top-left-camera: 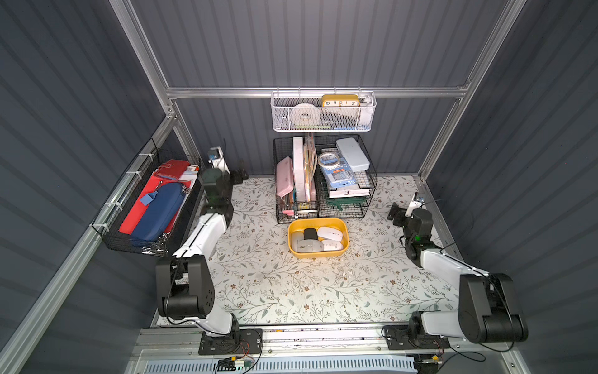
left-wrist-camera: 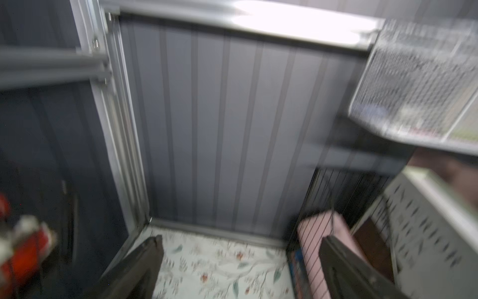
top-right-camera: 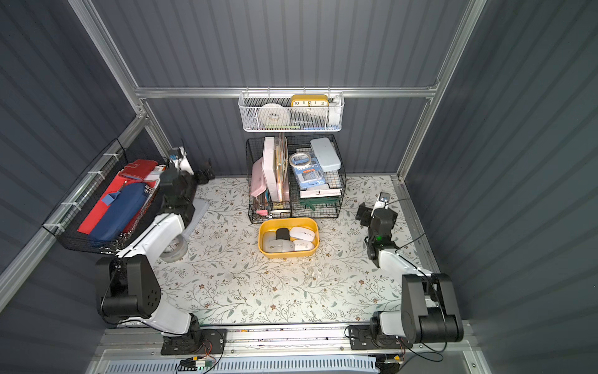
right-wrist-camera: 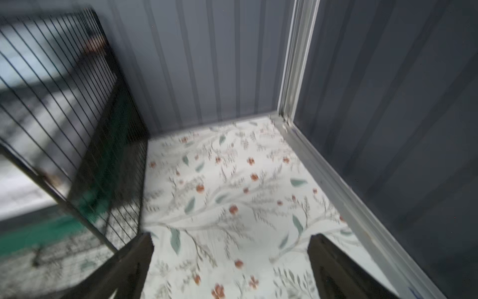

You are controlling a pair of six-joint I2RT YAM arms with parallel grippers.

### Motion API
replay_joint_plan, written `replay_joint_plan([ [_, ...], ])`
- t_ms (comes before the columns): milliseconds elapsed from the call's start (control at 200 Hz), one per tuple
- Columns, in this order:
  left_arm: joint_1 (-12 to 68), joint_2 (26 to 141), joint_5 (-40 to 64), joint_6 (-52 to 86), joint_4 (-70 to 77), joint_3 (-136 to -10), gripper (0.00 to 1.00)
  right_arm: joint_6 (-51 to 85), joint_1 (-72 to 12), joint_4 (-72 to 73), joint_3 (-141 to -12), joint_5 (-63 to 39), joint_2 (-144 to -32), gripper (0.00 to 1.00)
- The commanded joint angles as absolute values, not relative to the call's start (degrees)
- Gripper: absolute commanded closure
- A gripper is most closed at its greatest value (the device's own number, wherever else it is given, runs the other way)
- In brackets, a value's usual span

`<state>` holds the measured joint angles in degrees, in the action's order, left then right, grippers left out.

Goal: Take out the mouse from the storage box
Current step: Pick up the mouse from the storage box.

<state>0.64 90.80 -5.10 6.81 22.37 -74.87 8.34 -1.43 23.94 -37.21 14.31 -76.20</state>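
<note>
The yellow storage box (top-left-camera: 324, 221) (top-right-camera: 289, 220) sits on the floral mat, just in front of the black wire baskets. Several mice lie in it: white ones (top-left-camera: 329, 233), a black one (top-left-camera: 310, 233) and a grey one (top-left-camera: 309, 247). My left gripper (top-left-camera: 240, 176) (left-wrist-camera: 241, 238) hangs open near the back left corner, far to the left of the box, with only mat between its fingers. My right gripper (top-left-camera: 396, 212) (right-wrist-camera: 231, 235) is open too, over the mat at the right side, well clear of the box. Neither wrist view shows the box or a mouse.
Black wire baskets (top-left-camera: 343, 211) full of cases and tape stand against the back wall. A white mesh basket (top-left-camera: 281, 117) hangs on the rail above them. Another black wire basket (top-left-camera: 129, 247) with red and blue cases hangs on the left wall. A tape roll (top-right-camera: 174, 250) lies under my left arm.
</note>
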Motion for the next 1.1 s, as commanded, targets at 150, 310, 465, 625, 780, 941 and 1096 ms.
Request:
replay_joint_plan([
  [150,-0.3,85.4,16.8,26.5,11.6,-77.3,0.01,29.4,0.3,-1.4,-46.6,1.2,-73.2,0.02],
  [310,0.4,88.0,18.2,26.0,6.0,-84.8,0.03,29.9,-0.6,-6.5,-49.3,-0.3,-70.5,0.32],
  [465,1.2,88.3,16.1,28.6,-1.3,-90.5,0.58,27.6,-3.0,-25.2,-61.1,-3.2,-72.1,0.46],
  [625,11.8,94.9,3.6,20.7,-22.9,-104.3,1.00,21.9,-12.6,-42.5,-70.7,3.9,-75.8,0.53],
  [780,20.0,103.8,-0.7,15.8,-41.4,-112.0,0.65,17.0,-21.1,-61.3,-82.0,5.6,-83.7,0.58],
  [941,27.3,101.6,-3.2,17.8,-42.2,-102.6,0.52,15.0,-30.5,-71.0,-90.3,18.1,-89.7,0.53],
  [1096,34.4,104.4,-0.9,18.7,-45.6,-98.8,0.41,14.3,-33.8,-70.9,-92.6,15.3,-92.4,0.41],
])
